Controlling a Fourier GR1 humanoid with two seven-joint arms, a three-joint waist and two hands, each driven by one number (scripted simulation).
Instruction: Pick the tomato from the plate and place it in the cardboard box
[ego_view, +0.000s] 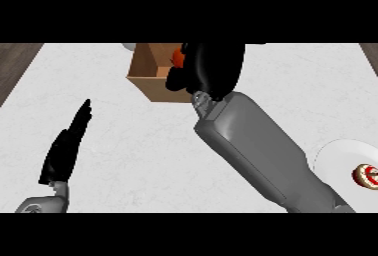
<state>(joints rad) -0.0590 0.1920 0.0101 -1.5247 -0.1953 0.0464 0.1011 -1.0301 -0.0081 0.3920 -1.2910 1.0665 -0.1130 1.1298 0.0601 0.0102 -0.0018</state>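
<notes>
My right hand is over the brown cardboard box at the counter's far middle, fingers curled round the red tomato, of which only a small orange-red patch shows at the hand's left edge. The hand covers the box's right part. The white plate lies at the right edge, with a small round brown and red item on it. My left hand rests at the lower left, fingers straight and pointing away from me, holding nothing.
My right forearm crosses the counter diagonally from the lower right to the box. A small white object peeks out behind the box's far left corner. Dark wood floor shows past the counter's left and right far corners.
</notes>
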